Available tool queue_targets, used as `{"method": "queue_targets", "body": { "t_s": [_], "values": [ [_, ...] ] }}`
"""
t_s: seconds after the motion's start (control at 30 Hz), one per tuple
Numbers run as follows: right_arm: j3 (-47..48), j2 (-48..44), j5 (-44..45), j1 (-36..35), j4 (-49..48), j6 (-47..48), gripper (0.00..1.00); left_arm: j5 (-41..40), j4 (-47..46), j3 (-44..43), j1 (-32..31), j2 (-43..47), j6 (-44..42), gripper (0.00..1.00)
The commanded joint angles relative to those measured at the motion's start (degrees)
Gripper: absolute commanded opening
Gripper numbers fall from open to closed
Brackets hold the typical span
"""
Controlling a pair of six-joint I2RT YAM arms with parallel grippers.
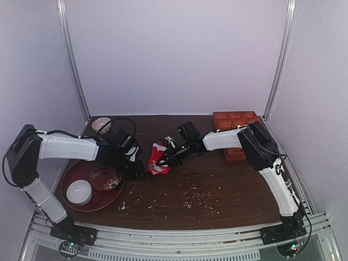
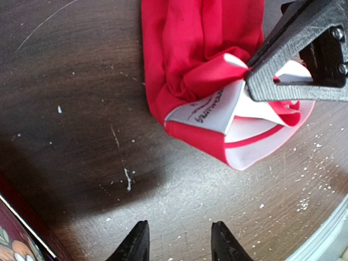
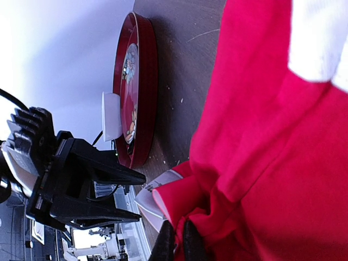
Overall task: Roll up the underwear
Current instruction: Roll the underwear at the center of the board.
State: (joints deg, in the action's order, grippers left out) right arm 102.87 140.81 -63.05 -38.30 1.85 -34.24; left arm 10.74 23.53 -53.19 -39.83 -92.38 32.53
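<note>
Right hand (image 2: 250, 74) pinches underwear (image 2: 201, 49) hem (white trim); left hand (image 2: 179, 242) open, bare table (image 2: 70, 136) beside.

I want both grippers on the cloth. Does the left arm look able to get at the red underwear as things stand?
Probably yes. The left gripper is open, with only bare table between it and the underwear. The right gripper pinches a farther fold, leaving the near edge free.

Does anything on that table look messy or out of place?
Yes: pale crumbs are strewn over the dark wooden table, mostly toward the near edge. The bright red fabric underwear lies bunched up, not flat, with the right gripper pinching a fold.
</note>
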Motion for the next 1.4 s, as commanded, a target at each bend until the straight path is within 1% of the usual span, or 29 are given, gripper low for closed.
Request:
{"method": "queue_targets", "body": {
  "t_s": [0.0, 0.13, 0.17, 0.2, 0.47, 0.7, 1.0, 1.37],
  "values": [
    [0.84, 1.22, -0.86, 0.33, -0.35, -0.65, 0.0, -4.7, -2.02, 0.11, -1.7, -0.91, -5.86, 0.41],
    [0.84, 1.31, -0.63, 0.34, -0.26, -0.65, 0.0, -3.18, -2.77, -0.62, -2.73, -2.23, -9.0, 0.35],
    [0.8, 1.38, -0.54, 0.34, -0.31, -0.71, 0.0, -2.32, -3.36, -0.68, -2.85, -2.65, -9.14, 0.33],
    [0.85, 1.39, -0.5, 0.34, -0.34, -0.74, 0.0, -1.44, -4.17, -0.58, -2.95, -3.0, -8.96, 0.3],
    [0.93, 1.53, -0.45, 0.42, -0.25, -0.59, 0.0, 1.35, -8.68, -1.21, -4.93, -5.71, -4.65, 0.23],
    [0.71, 1.57, -0.27, 0.5, 0.02, -0.32, 0.0, 1.71, -13.54, -1.65, -4.99, -8.55, -0.69, 0.25],
    [0.31, 1.35, -0.12, 0.54, 0.35, 0.13, 0.0, -3.99, -15.95, -3.06, -4.61, -8.89, 2.05, 0.26],
    [0.4, 1.44, -0.33, 0.59, 0.6, 0.22, 0.0, -8.2, -17.17, -4.16, -3.28, -9.67, 3.19, 0.25]
  ]
}}
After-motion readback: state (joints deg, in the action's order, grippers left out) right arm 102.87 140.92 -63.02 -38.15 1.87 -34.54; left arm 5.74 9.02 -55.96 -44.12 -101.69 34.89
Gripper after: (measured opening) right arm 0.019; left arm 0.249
